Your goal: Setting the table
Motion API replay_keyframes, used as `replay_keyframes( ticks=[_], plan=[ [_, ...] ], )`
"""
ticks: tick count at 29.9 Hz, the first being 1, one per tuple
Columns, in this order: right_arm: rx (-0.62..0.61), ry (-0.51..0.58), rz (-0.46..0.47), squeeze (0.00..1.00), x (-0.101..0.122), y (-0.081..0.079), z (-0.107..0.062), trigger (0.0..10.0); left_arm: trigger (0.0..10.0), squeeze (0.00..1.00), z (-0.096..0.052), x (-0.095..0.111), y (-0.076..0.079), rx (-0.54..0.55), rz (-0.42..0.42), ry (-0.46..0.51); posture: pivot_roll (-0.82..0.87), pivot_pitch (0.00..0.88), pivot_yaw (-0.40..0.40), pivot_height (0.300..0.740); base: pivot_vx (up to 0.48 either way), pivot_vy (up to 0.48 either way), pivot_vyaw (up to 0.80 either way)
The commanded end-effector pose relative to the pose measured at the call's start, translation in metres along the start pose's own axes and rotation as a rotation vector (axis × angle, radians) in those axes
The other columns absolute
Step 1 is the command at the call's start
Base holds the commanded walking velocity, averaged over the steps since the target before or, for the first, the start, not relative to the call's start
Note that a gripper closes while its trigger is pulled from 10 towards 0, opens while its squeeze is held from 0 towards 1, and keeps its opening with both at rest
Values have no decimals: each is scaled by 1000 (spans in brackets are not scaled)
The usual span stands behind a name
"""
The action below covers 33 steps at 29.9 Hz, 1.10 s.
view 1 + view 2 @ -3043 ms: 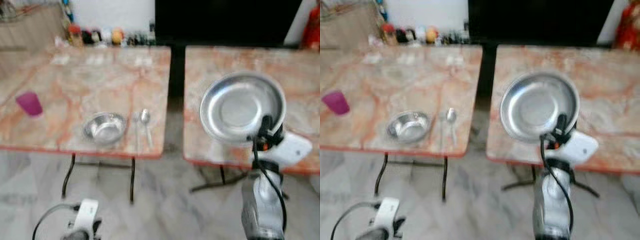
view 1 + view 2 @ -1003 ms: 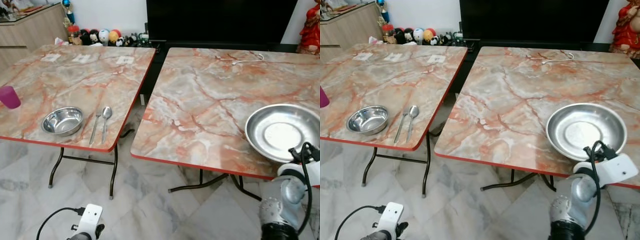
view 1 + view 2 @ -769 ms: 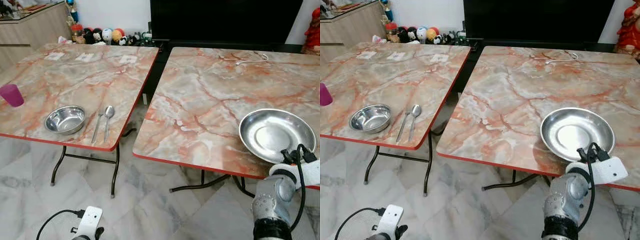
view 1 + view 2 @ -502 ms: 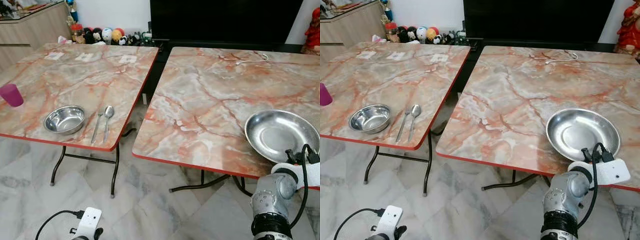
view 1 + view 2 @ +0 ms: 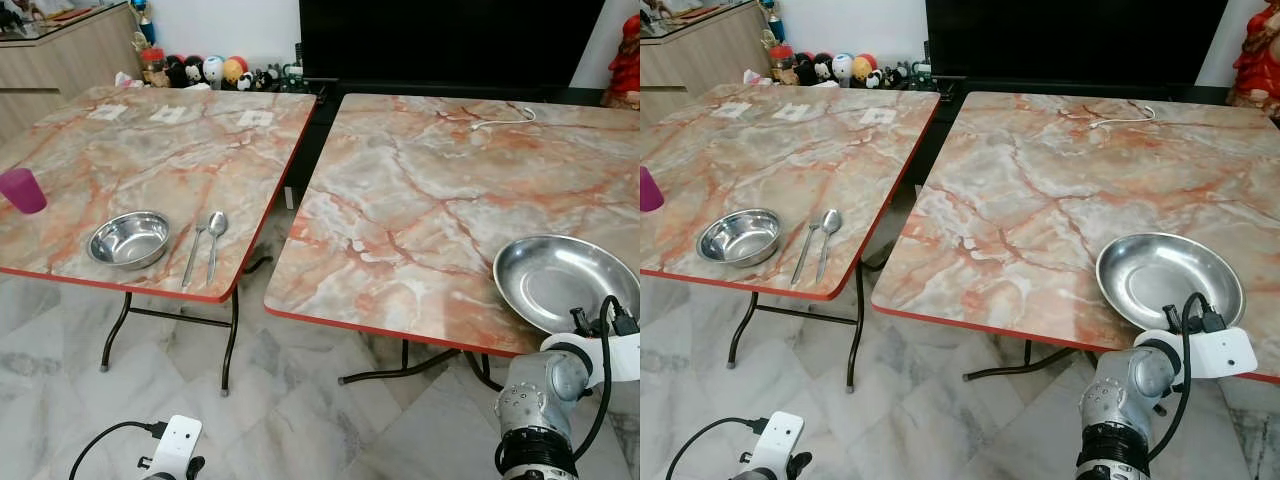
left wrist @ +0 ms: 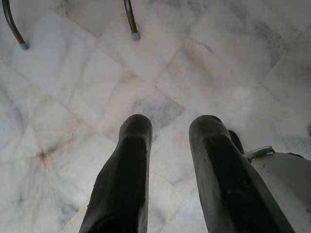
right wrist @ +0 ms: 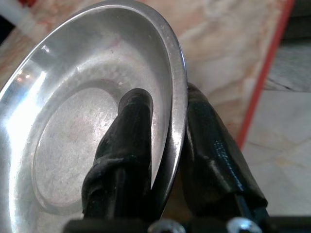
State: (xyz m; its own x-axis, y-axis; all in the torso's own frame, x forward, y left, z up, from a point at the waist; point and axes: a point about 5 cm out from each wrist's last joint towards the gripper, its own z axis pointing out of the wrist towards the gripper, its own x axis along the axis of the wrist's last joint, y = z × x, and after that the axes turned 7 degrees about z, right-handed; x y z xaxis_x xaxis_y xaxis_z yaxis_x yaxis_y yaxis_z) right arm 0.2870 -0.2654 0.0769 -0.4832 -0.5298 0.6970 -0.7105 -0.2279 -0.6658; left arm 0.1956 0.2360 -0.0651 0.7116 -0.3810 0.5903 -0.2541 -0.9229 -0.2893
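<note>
Head view: a shiny, shallow steel plate [image 5: 565, 283] sits at the near right edge of the right marble tabletop [image 5: 420, 210].
Right wrist: right gripper [image 7: 167, 150] clamps the plate's rim, one finger inside, one outside.
Left wrist: left gripper [image 6: 170, 170], fingers apart, hangs over the marble floor [image 6: 73, 97].

The right gripper [image 7: 167, 145] hides part of the steel plate's [image 7: 73, 111] rim, and the right table [image 5: 400, 210] runs past the frame edge.
</note>
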Motion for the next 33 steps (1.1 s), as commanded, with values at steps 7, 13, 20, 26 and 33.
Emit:
replay_keyframes(
  ticks=[7, 13, 20, 26, 33],
  plan=[
    [-43, 59, 29, 0, 13, 3, 6, 10000, 10000, 0, -1, -4, -3, -1, 24, -14, 40, 0, 28, 740, 0, 0, 0],
    [-55, 56, 23, 647, 13, 6, 7, 10000, 10000, 0, -1, -3, -3, -2, 22, -11, 45, 0, 30, 740, 0, 0, 0],
    [-69, 29, 29, 412, 8, 8, 6, 10000, 10000, 0, -1, -3, -4, -1, 25, -11, 50, 0, 32, 740, 0, 0, 0],
    [-67, 24, 33, 0, 7, 5, 5, 10000, 10000, 0, -1, -2, -5, 1, 27, -9, 50, 0, 31, 740, 0, 0, 0],
    [-14, -16, 29, 0, 4, -8, 7, 10000, 10000, 0, 0, 0, -4, 1, 18, -1, 55, 0, 28, 740, 0, 0, 0]
  ],
)
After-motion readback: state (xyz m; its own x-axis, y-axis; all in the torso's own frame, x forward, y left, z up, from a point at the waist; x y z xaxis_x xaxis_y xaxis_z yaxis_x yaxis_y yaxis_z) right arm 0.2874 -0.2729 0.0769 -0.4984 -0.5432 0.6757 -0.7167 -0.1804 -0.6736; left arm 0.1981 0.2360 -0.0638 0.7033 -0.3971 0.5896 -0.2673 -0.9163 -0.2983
